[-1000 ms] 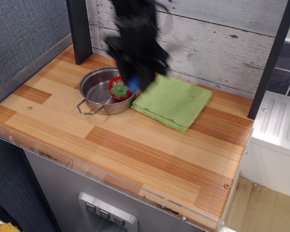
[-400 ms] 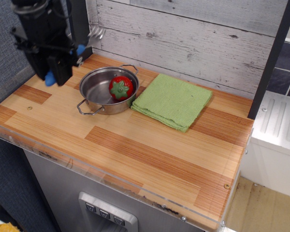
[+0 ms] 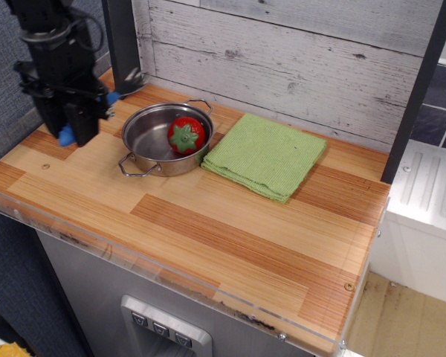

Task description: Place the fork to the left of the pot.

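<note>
Blue ribbed plastic handle of fork [image 3: 110,97] shows at my black gripper [image 3: 73,126], upper left of frame; tines [image 3: 131,76] poke right toward dark post. Jaws clamped on fork. Since 0.4 s ago gripper dropped lower, nearer wooden countertop [image 3: 208,216], left of shiny round steel pot [image 3: 162,141]. Read: descent for placement, release not yet done. Pot holds red strawberry toy [image 3: 184,136]. Green folded cloth [image 3: 266,155] right of pot, touching it.

Fork [image 3: 113,95]: blue handle, tines up-right, held off desk, left of pot [image 3: 145,135]. Pot: steel, upright.
</note>
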### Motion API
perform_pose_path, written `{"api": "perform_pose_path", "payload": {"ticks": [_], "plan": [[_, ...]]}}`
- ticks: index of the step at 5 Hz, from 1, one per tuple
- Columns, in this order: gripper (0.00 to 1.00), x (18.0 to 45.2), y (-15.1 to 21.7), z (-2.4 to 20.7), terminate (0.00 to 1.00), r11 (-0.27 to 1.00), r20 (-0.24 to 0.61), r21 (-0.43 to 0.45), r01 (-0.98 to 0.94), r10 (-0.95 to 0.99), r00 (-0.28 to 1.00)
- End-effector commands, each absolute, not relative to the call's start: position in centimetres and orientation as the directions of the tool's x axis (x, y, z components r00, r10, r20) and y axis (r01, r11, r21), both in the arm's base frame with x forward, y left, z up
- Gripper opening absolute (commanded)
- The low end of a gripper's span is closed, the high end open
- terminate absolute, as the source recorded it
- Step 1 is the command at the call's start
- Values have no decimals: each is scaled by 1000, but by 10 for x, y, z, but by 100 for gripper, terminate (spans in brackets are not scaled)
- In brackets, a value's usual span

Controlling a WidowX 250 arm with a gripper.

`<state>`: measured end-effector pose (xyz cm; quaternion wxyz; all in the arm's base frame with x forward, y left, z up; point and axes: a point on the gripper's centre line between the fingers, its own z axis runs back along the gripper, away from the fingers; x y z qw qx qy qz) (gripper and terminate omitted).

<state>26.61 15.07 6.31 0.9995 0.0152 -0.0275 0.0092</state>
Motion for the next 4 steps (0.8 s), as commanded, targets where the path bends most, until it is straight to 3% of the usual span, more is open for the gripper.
{"api": "perform_pose_path", "payload": {"ticks": [1,4], "plan": [[0,262,174,49,0,999,27,27,-31,30,999],[0,255,187,29,0,997,-52,36,-71,73,996]]}}
